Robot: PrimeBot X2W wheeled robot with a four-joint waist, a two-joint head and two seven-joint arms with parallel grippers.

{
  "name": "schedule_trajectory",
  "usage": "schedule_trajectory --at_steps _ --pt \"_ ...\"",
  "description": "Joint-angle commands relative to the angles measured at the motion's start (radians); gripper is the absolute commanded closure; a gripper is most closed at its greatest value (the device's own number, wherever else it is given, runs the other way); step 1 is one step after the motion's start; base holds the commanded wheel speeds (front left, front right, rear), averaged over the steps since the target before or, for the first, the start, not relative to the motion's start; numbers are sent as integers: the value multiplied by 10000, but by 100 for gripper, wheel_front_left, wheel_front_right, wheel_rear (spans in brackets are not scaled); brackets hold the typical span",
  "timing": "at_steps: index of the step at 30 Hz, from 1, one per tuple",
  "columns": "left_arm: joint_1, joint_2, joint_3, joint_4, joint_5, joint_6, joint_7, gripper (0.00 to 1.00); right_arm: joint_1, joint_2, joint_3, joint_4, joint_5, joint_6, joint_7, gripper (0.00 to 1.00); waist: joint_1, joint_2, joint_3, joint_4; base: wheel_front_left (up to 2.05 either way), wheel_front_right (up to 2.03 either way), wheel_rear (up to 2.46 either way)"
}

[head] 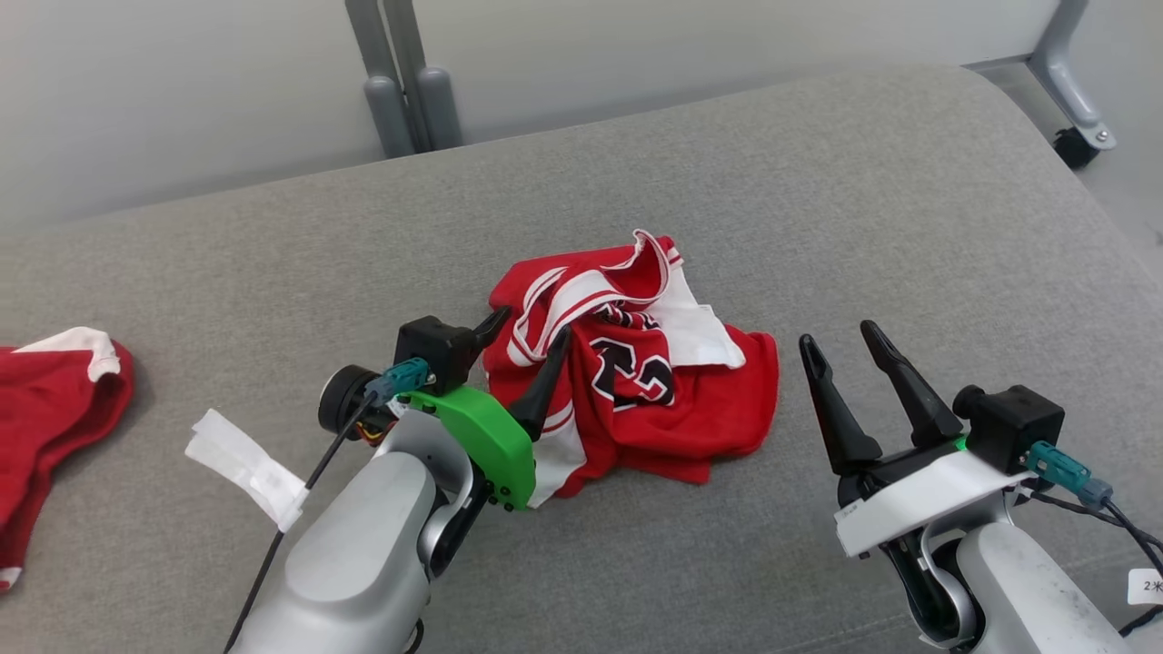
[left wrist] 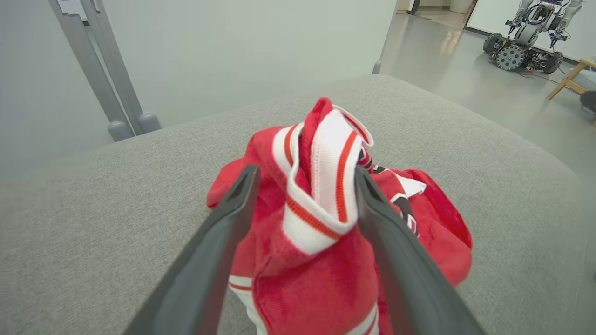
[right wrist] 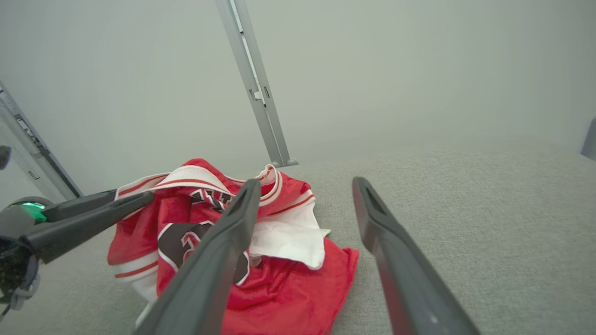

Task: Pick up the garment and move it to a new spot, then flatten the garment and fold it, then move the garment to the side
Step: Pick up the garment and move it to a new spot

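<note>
We find the red garment [head: 636, 381] bunched mid-surface [head: 909, 200]; left tool [head: 531, 324] open, straddling a raised striped fold; right tool [head: 838, 334] open, just beside the hem. We judge flattening is due; next, pinch two edges and spread; bare room to the right; second red cloth [head: 54, 400] lies well to the left.

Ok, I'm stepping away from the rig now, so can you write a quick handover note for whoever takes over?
Left gripper: open, fingers either side of a raised bunch of the garment.
Right gripper: open, holding nothing, over the cushion to the garment's right.
Garment: crumpled heap mid-cushion. A second red garment lies far left.
Done: no flattening or folding; cannot tell whether it is in its new spot.
Left: flatten, fold, move aside.
</note>
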Motion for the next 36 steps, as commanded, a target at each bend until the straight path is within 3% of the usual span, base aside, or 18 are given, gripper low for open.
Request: schedule_trajectory --at_steps 1,5,9,20,24,27,36 --pt "-72 81 9 -18 5 -18 -111 0 147 -39 -29 -15 28 4 -25 0 0 -1 -304 374 0 0 0" --pt "141 413 116 -450 -104 -32 -391 0 274 -113 -146 -32 -49 4 -25 0 0 -1 -500 722 0 0 0" --pt "471 940 474 -1178 -84 399 -688 0 444 -153 -319 -69 -109 4 -25 0 0 -1 -639 1032 0 0 0" --pt "3065 2205 2424 -4025 -323 2268 -1276 0 945 -155 -789 -297 -251 4 -25 0 0 -1 -823 1302 0 0 0" --pt "4212 2112 3151 -5038 4 2729 -1300 0 1245 -144 -1124 -398 -320 4 -25 0 0 -1 -898 1332 0 0 0" --pt "4971 1870 3571 -5608 358 2834 -1295 0 1483 -184 -1334 -451 -331 4 -25 0 0 -1 -953 1372 0 0 0" --pt "6415 1191 4278 -6091 1271 2406 -1298 0 1730 -140 -1632 -498 -310 4 -25 0 0 -1 -1041 1335 0 0 0"
